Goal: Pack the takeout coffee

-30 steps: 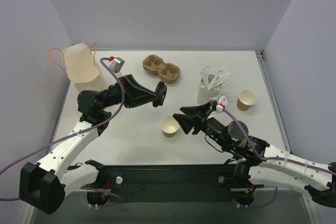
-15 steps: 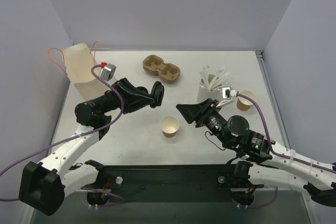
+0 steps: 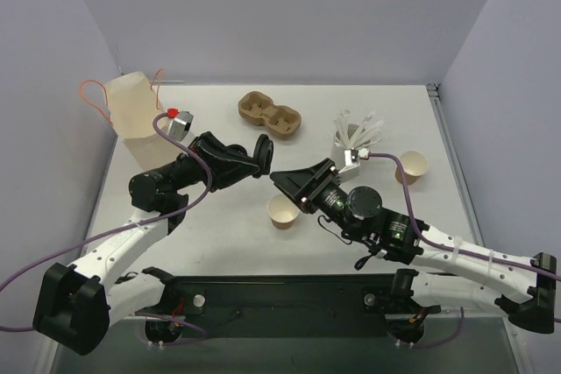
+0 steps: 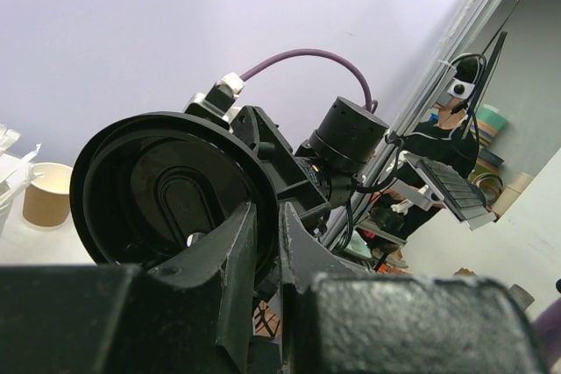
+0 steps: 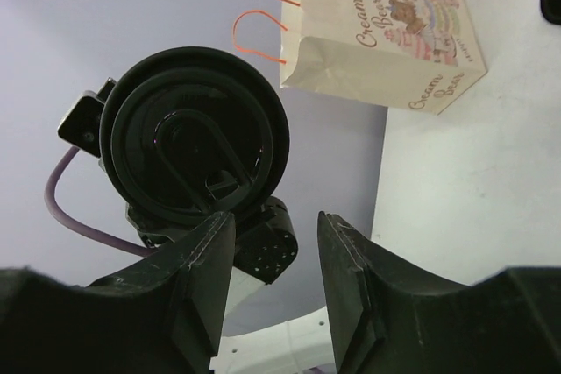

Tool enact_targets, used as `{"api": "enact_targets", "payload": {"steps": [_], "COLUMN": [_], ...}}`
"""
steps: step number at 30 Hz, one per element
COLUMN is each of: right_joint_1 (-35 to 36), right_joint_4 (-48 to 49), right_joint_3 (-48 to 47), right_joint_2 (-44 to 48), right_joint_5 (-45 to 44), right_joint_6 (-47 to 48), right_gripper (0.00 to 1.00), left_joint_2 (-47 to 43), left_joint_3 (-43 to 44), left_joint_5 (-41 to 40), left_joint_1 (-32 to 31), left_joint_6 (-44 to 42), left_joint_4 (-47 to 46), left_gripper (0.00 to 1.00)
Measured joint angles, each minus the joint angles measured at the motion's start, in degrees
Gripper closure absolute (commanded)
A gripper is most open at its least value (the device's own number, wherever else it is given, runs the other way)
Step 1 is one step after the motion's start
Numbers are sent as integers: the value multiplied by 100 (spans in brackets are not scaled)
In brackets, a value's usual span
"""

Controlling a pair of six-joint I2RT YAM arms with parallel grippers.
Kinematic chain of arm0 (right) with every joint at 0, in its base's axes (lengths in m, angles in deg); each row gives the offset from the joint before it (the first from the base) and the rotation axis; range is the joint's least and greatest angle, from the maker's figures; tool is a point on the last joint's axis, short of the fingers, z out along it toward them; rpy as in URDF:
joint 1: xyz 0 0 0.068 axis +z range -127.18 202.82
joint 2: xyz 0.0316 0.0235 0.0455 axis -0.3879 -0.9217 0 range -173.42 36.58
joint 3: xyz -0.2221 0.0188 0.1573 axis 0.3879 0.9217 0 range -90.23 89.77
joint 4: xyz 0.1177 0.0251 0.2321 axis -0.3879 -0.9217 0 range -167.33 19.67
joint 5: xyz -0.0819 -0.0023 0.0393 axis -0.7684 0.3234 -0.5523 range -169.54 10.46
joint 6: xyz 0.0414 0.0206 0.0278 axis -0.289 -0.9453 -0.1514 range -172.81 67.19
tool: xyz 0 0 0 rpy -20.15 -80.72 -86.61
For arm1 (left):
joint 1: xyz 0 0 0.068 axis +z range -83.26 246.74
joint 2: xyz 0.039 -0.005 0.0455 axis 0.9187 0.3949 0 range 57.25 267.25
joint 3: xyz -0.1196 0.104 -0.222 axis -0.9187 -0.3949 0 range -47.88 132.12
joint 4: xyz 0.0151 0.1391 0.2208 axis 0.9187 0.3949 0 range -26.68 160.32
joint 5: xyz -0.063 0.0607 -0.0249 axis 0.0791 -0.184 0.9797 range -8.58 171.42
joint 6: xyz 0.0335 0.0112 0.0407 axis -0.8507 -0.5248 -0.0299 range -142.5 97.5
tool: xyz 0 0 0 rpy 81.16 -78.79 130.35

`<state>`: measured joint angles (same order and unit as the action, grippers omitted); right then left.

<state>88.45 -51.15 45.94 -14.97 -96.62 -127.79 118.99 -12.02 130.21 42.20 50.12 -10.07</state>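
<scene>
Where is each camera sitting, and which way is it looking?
Top camera: high up behind the arms, looking down at the table; both arms show in it.
Left wrist camera: on the left arm, looking past the left gripper, shut on a black lid, toward the right arm and a kraft cup.
Right wrist camera: on the right arm, looking out between the open right gripper at the lid and a paper bag.
Shared: both wrist cameras see the same lid, from opposite sides.

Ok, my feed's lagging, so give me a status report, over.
Left end effector shut on black lid. Right end effector open, facing lid. Near brown cup uncovered on table, partly under right end effector.
</scene>
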Motion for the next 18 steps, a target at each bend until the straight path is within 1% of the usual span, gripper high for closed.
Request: {"api": "enact_targets", "payload": {"steps": [4, 9, 18], "right_joint_1": [0, 7, 9], "right_joint_4": [363, 730, 872], "right_joint_3": [24, 105, 240], "right_joint_2": [-269, -321, -304], "right_joint_5": [151, 190, -9], "right_joint_6": [-437, -732, -1178], "right_gripper": [59, 60, 61], "left_joint_2": [2, 57, 98], "left_joint_3": [-66, -225, -267], "left_joint_5": [-24, -50, -35], "left_joint_1": [-13, -28, -68], "left_joint_6": [-111, -184, -205], "left_joint_4": [-39, -55, -55], "left_gripper": [85, 85, 86]}}
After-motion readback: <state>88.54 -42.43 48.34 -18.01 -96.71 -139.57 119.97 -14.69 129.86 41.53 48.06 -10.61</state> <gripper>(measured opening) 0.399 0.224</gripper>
